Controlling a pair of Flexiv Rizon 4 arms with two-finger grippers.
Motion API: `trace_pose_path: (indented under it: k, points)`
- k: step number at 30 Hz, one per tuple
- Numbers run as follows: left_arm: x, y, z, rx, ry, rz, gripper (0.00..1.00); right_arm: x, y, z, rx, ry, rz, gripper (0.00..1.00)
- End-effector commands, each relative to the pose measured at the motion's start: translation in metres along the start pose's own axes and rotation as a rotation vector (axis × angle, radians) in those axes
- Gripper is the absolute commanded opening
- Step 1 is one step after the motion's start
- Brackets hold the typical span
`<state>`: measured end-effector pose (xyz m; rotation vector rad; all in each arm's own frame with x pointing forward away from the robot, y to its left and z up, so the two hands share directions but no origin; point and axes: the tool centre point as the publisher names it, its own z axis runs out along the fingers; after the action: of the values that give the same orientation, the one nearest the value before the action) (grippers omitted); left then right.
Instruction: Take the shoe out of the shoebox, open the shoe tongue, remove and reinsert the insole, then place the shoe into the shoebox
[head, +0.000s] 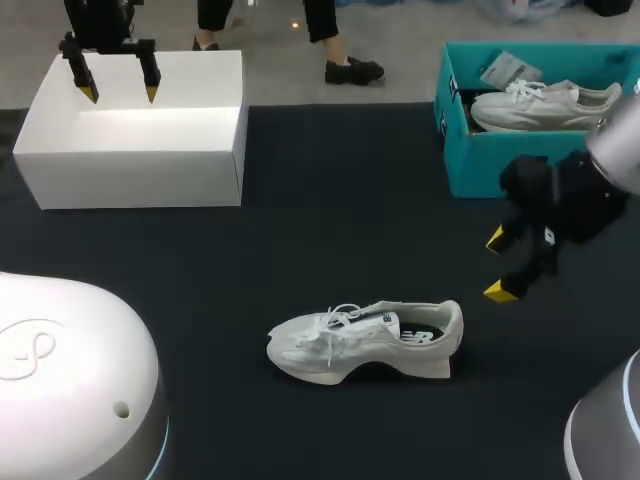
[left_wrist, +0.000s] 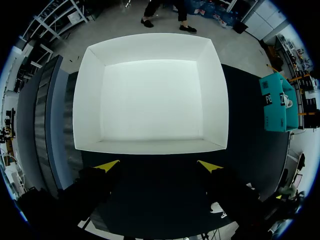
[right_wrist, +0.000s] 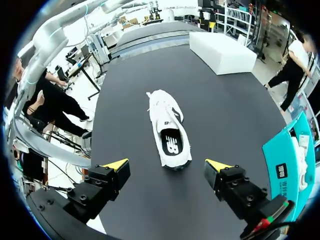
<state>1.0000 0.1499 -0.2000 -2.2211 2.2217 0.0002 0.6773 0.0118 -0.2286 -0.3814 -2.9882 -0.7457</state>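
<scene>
shoe (head: 365, 340): out of the box, on the black table (head: 330, 220), toe toward my left, heel toward my right gripper; nothing touches it
shoe opening: dark lining shows in the right wrist view (right_wrist: 169, 127); can't tell whether the insole is seated or how the tongue lies
shoebox (head: 520, 150): teal, far right of the table, well apart from the shoe; its right end is cut off in the head view, and my right arm covers part of its front wall
second shoe (head: 545, 103): white, inside the shoebox, only partly seen over the wall
right gripper (head: 498, 265): released, fingers wide apart, holding nothing; above the table between shoebox and shoe, just beside the heel end; in its wrist view (right_wrist: 167, 164) the shoe lies ahead of it
left gripper (head: 120, 93): released, fingers spread, holding nothing; over the white box
white box (head: 130, 130): open top, far left of the table; the left wrist view (left_wrist: 158, 166) shows its inside (left_wrist: 150, 92) ahead of the fingers
blocked: a white robot housing (head: 60, 370) covers the near left corner of the table
</scene>
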Motion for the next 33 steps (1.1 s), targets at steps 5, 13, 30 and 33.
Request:
trace_pose_path:
  k: [5, 13, 30, 33]
  points:
    - [0.0, 0.0, 0.0, 0.0, 0.0, 0.0, 1.0, 0.006, -0.005, 0.015, -0.109, -0.09, -0.082, 1.0]
    - [0.0, 0.0, 0.0, 0.0, 0.0, 0.0, 1.0, 0.006, -0.005, 0.015, -0.109, -0.09, -0.082, 1.0]
    - [0.0, 0.0, 0.0, 0.0, 0.0, 0.0, 1.0, -0.026, -0.074, 0.089, -0.43, -0.048, -0.038, 1.0]
    - [0.0, 0.0, 0.0, 0.0, 0.0, 0.0, 1.0, -0.031, -0.074, 0.103, -0.442, -0.066, -0.043, 1.0]
